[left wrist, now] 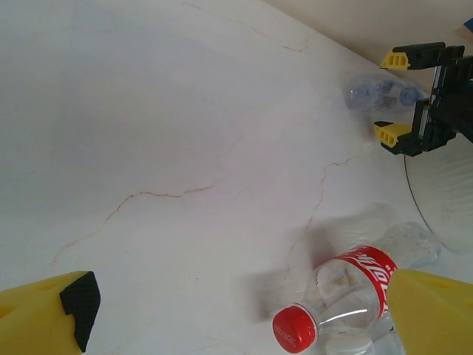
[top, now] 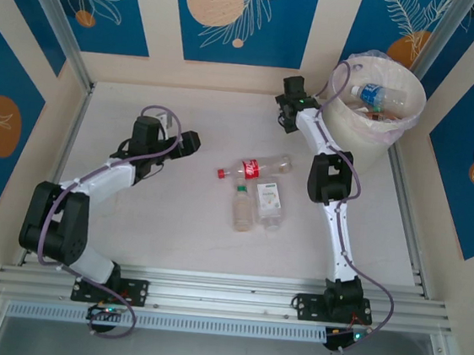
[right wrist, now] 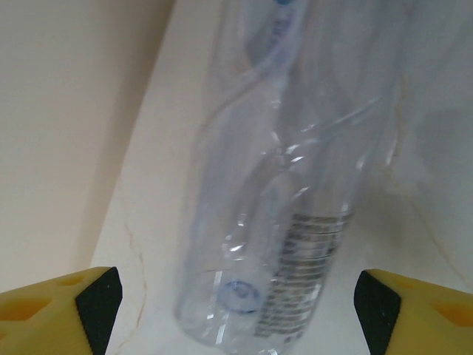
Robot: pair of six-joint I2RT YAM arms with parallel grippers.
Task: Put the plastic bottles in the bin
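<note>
Plastic bottles (top: 243, 210) — three lie in a cluster mid-counter (top: 174, 209), the red-capped one (top: 255, 168) across the far end of the other two, and a blue-labelled bottle (top: 381, 97) is already in the bin (top: 359, 128). The step in hand looks like another pick: the right claw (left wrist: 393, 96) sits low at the far edge of the counter, just left of the bin, jaws apart on either side of a clear bottle (right wrist: 281, 222) lying between them, not gripping it. Left claw (top: 185, 144) is released too — wide, holding nothing, near the red-capped one. Next, I'd say, the right must clench on that clear body, lift above the rim and carry it over the bin before letting go.
</note>
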